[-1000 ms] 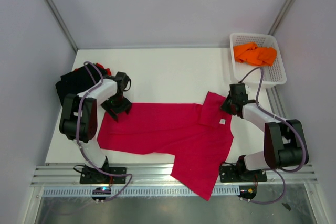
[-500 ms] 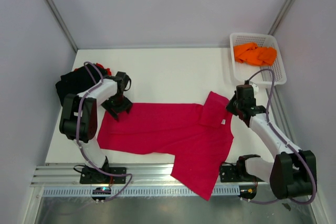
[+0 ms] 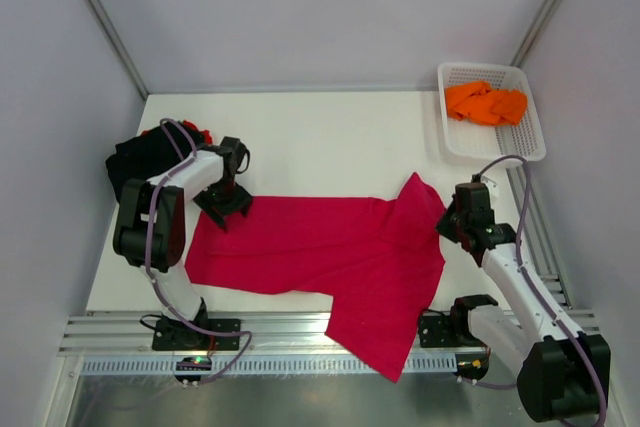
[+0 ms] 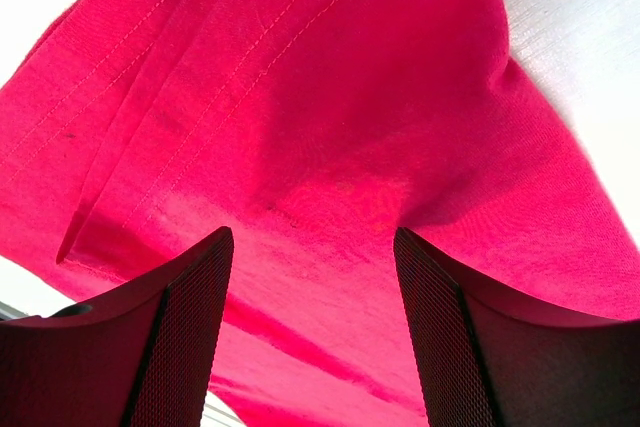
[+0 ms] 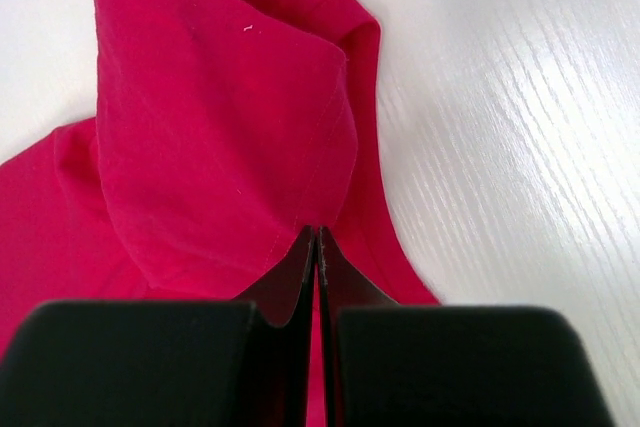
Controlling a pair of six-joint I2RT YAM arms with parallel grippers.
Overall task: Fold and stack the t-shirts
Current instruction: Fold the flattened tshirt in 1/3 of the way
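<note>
A large crimson-red t-shirt [image 3: 320, 247] lies spread across the white table, and its lower part hangs over the near edge. My left gripper [image 3: 224, 203] stands open over the shirt's left end. In the left wrist view the gripper [image 4: 312, 237] has only flat red cloth [image 4: 300, 97] between its fingers. My right gripper [image 3: 448, 219] is shut on the shirt's right edge. In the right wrist view the cloth [image 5: 220, 117] rises in a peaked fold to the closed gripper [image 5: 317, 232]. A black t-shirt [image 3: 138, 159] and a red one [image 3: 196, 132] are piled at the far left. An orange one [image 3: 486, 102] lies in the basket.
The white mesh basket [image 3: 528, 152] stands at the back right corner. Grey walls close in the table on three sides. A metal rail [image 3: 320, 332] runs along the near edge by the arm bases.
My right gripper has moved right and nearer, drawing the shirt's right edge up into a peak. The small white label no longer shows. The left arm has not moved.
</note>
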